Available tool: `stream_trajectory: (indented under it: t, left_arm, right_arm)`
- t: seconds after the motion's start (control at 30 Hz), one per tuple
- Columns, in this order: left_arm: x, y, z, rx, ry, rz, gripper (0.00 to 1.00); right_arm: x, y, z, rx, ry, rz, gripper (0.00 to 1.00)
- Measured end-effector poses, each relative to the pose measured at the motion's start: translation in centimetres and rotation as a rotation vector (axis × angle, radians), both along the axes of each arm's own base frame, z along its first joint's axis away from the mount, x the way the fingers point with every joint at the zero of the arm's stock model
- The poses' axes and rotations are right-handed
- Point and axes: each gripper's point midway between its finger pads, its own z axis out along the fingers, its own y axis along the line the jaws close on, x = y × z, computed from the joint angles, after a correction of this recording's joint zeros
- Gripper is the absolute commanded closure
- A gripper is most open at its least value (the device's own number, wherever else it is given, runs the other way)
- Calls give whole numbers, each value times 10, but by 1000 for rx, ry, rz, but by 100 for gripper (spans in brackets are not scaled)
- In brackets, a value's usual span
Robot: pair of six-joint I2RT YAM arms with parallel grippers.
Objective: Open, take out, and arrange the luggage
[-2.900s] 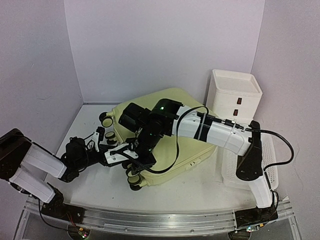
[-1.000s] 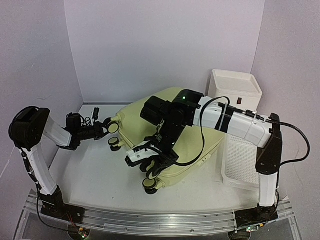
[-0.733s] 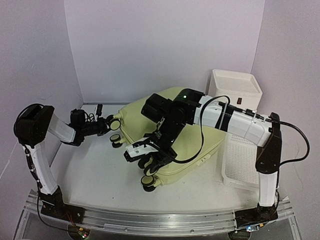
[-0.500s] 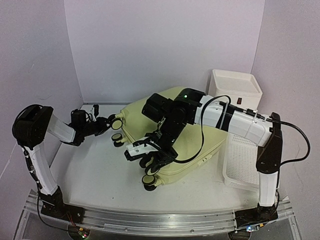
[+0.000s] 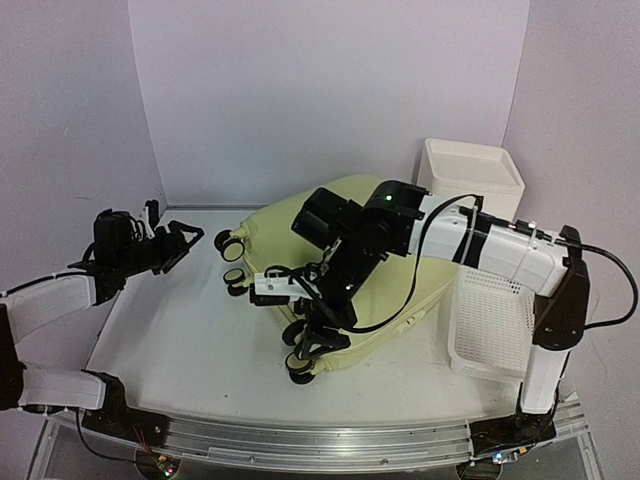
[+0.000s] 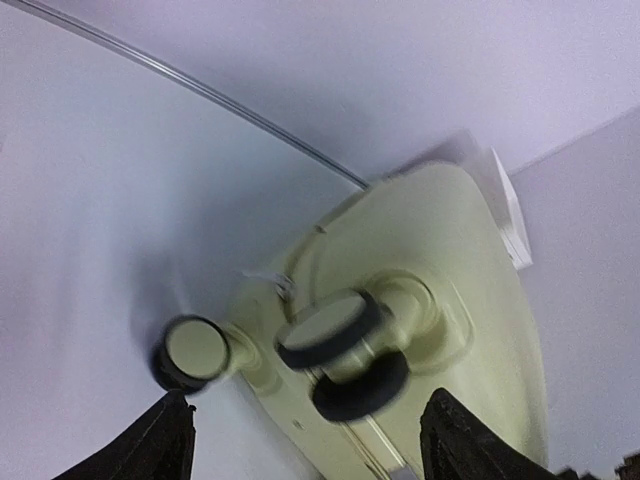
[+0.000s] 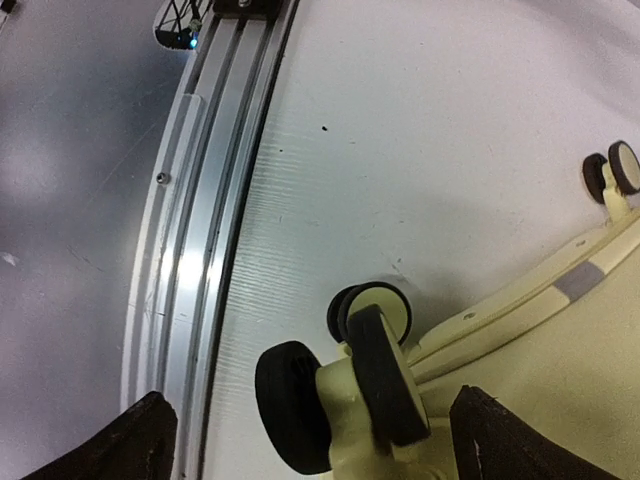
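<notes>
The pale yellow-green suitcase [image 5: 275, 218] is laid flat on the table [image 5: 190, 345]. The left gripper [image 5: 183, 246] is spread wide and empty; the right gripper [image 7: 320, 425] is opened around the near casters [image 7: 375, 375], with nothing gripped

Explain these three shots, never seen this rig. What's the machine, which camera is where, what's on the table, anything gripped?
Two robot arms bolted at the near edge of a table, each with a two-finger gripper. The wide picture is from a fixed camera above and behind them; the other two from wrist cameras, fingers at the bottom. On it lies a pale yellow-green suitcase, flat, apparently closed; a white drawer box and white mesh basket sit to its right. The left gripper is open, clear of the suitcase. The right gripper is open astride the near wheels. Nothing is held.
</notes>
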Motion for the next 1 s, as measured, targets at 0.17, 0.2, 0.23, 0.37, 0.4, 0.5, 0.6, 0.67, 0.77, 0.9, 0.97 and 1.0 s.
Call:
stream_trajectory:
  t: [0.17, 0.2, 0.23, 0.37, 0.4, 0.5, 0.6, 0.67, 0.77, 0.9, 0.97, 1.0]
  left_arm:
    - [-63, -55, 17, -48, -9, -278, 20]
    - [-78, -67, 25, -46, -37, -339, 19]
    - [-95, -78, 34, -39, -76, -403, 17]
    - [-162, -114, 59, 13, -216, -618, 11]
    - [-176, -124, 61, 36, -233, -666, 6]
    - [-204, -157, 52, 140, -239, -781, 1]
    - [-221, -190, 25, 274, -202, -866, 1]
    - [-227, -201, 2, 362, -173, -899, 1]
    - [-236, -212, -26, 460, -147, -944, 1]
    - [-244, -227, -41, 522, -147, -983, 3]
    - [-243, -234, -43, 544, -153, -978, 6]
    - [-241, -237, -44, 557, -157, -969, 7]
  right_arm:
    - [-5, -24, 32, 21, 56, -206, 2]
    - [-5, -31, 42, 36, 58, -254, 2]
    - [-4, -39, 52, 53, 53, -306, 2]
    - [-3, -88, 81, 115, 20, -518, 2]
    - [-3, -99, 84, 128, 10, -562, 2]
    - [-2, -139, 83, 151, -20, -706, 2]
    - [1, -160, 75, 151, -34, -806, 2]
    - [3, -167, 68, 142, -35, -851, 2]
    - [5, -171, 62, 140, -31, -895, 2]
    - [4, -177, 61, 151, -19, -927, 2]
    - [4, -178, 61, 161, -16, -933, 2]
    - [3, -179, 62, 168, -14, -936, 2]
